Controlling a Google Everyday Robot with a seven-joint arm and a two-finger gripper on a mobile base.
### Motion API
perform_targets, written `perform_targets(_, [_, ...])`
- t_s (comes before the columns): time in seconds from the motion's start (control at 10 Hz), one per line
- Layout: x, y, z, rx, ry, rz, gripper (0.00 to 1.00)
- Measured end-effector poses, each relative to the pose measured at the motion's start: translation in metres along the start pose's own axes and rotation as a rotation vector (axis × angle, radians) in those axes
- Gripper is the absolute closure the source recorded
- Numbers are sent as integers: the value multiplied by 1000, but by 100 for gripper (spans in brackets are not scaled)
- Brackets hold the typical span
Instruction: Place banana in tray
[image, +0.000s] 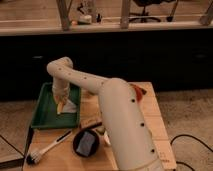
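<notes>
As the end effector (60, 101) clamps the small yellow banana (60, 107) over the dark green tray (42, 118), we await release (almost done).

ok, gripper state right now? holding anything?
gripper: closed on the banana, low over the tray.
</notes>
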Motion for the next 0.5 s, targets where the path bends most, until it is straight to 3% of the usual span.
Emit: perform_targets(0.5, [0,-6,7,-25,-30,-2,41])
